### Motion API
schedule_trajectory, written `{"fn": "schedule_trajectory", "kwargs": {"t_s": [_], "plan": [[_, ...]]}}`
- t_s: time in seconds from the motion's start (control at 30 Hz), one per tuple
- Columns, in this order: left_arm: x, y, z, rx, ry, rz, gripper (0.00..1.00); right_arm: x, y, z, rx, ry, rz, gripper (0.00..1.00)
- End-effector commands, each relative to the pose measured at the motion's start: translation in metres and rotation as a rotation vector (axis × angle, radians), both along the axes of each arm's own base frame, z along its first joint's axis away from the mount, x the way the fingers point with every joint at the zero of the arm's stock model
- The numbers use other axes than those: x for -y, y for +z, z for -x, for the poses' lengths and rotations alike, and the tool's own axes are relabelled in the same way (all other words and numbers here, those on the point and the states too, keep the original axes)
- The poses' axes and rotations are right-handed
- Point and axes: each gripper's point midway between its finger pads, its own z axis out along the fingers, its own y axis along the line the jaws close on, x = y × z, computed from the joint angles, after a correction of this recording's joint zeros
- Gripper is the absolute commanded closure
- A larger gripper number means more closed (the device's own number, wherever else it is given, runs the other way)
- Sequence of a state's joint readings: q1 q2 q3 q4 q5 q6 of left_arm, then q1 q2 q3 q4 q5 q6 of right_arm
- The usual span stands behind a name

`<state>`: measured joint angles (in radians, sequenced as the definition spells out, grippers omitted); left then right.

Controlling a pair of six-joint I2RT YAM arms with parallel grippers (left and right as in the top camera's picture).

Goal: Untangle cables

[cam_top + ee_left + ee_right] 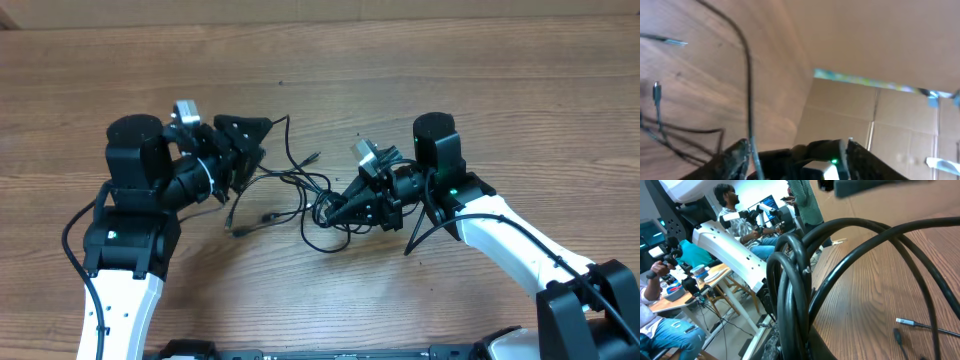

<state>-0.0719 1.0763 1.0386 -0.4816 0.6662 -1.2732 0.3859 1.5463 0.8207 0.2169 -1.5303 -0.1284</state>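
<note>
Thin black cables (pixel 322 203) hang in a loose tangle above the wooden table (pixel 400 60), near its middle. They are glossy and far thinner than a gripper finger. Several strands loop over one another, and small plug ends trail out toward 12 o'clock and 8 o'clock.

They look light, limp and rather slick, so they probably drag along when pulled and slide in a weak pinch. The small plugs could snag inside a loop. A good hold seems to be a single strand just behind a free plug (pixel 314 157), away from the knot.

The right gripper (pixel 338 210) enters the tangle from 3 o'clock. It is clenched and appears to pinch a bundle of loops, which fills its wrist view.

The left gripper (pixel 243 150) sits at 9 o'clock of the tangle, released. Its fingers (pixel 735 155) stand apart, and one strand runs past one of them without being pinched.
</note>
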Motion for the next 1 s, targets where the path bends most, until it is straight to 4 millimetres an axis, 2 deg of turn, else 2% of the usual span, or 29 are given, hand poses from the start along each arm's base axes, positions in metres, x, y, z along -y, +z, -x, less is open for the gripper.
{"fn": "schedule_trajectory", "kwargs": {"t_s": [0.0, 0.07, 0.2, 0.37, 0.47, 0.57, 0.73, 0.83, 0.9, 0.97], "plan": [[0.001, -0.008, 0.001, -0.041, -0.012, -0.004, 0.23, 0.002, 0.006, 0.003, 0.013, 0.031, -0.023, 0.91], [0.006, -0.013, 0.001, -0.077, -0.030, 0.020, 0.15, 0.002, 0.006, 0.003, 0.017, 0.031, -0.025, 0.92], [0.017, -0.026, -0.002, -0.142, -0.044, 0.033, 0.13, 0.002, 0.006, 0.003, 0.018, 0.031, -0.025, 0.92], [0.031, -0.046, -0.006, -0.240, -0.060, 0.056, 0.28, 0.002, 0.006, 0.003, 0.018, 0.031, -0.025, 0.92], [0.034, -0.045, -0.014, -0.218, -0.071, 0.064, 0.38, 0.002, 0.006, 0.003, 0.018, 0.031, -0.025, 0.91], [0.035, -0.042, -0.016, -0.200, -0.072, 0.066, 0.39, 0.002, 0.006, 0.003, 0.018, 0.031, -0.025, 0.92], [0.049, -0.046, -0.012, -0.195, -0.085, 0.030, 0.39, 0.002, 0.006, 0.003, 0.019, 0.031, -0.025, 0.92], [0.055, -0.046, -0.011, -0.184, -0.091, 0.019, 0.51, 0.002, 0.006, 0.003, 0.018, 0.031, -0.025, 0.92], [0.055, -0.046, -0.011, -0.183, -0.092, 0.019, 0.67, 0.002, 0.006, 0.003, 0.018, 0.031, -0.025, 0.92], [0.056, -0.045, -0.011, -0.183, -0.093, 0.020, 0.88, 0.002, 0.006, 0.003, 0.018, 0.031, -0.025, 0.92]]}}
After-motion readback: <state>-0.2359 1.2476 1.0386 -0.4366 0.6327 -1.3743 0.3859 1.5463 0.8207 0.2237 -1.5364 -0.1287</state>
